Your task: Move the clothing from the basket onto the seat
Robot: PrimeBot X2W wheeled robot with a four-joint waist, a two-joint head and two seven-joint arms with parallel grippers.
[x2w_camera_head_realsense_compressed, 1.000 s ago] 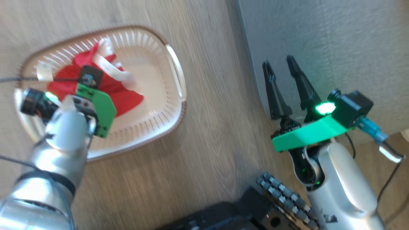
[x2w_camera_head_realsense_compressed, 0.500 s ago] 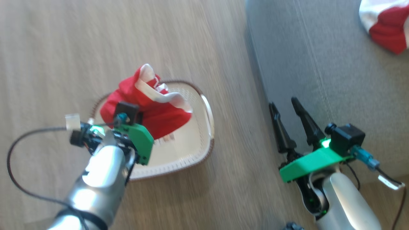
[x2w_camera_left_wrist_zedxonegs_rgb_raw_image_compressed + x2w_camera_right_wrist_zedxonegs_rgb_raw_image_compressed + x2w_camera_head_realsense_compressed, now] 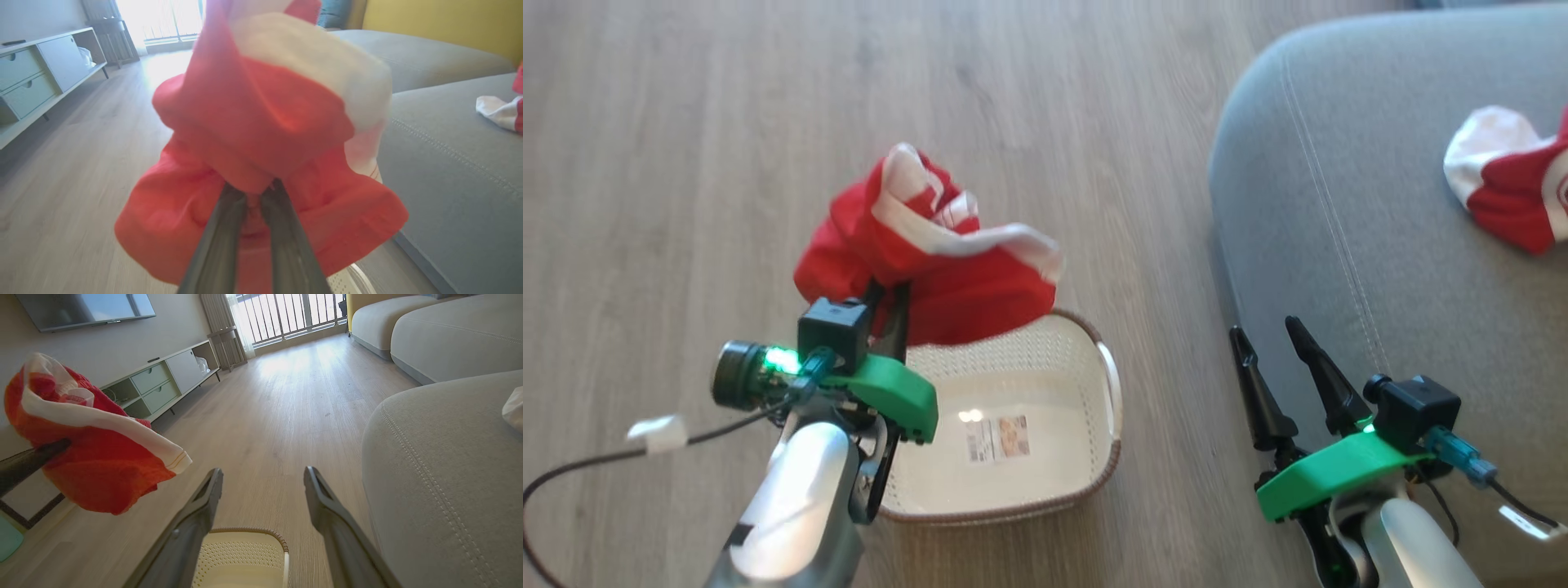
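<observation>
My left gripper (image 3: 892, 296) is shut on a red garment with white panels (image 3: 931, 253), which hangs above the far left corner of the cream basket (image 3: 1094, 474). In the left wrist view the fabric (image 3: 261, 134) bunches over both fingers (image 3: 220, 237). The basket holds only a label (image 3: 998, 438). My right gripper (image 3: 1266, 331) stands open and bare at the front edge of the grey seat (image 3: 1388, 204), its fingers (image 3: 322, 494) wide apart to the right of the basket (image 3: 241, 555). A second red and white garment (image 3: 1511, 188) lies on the seat at the right.
Wood floor (image 3: 686, 122) lies around the basket. A cable with a white tag (image 3: 658, 433) trails from my left wrist. A low pale cabinet (image 3: 163, 384) stands along the far wall, and more sofa sections (image 3: 433, 339) sit beyond the seat.
My left gripper has lifted the red garment out of the basket and holds it above the rim. The head camera has tilted, bringing the seat and its garment into view. The right gripper stays open.
</observation>
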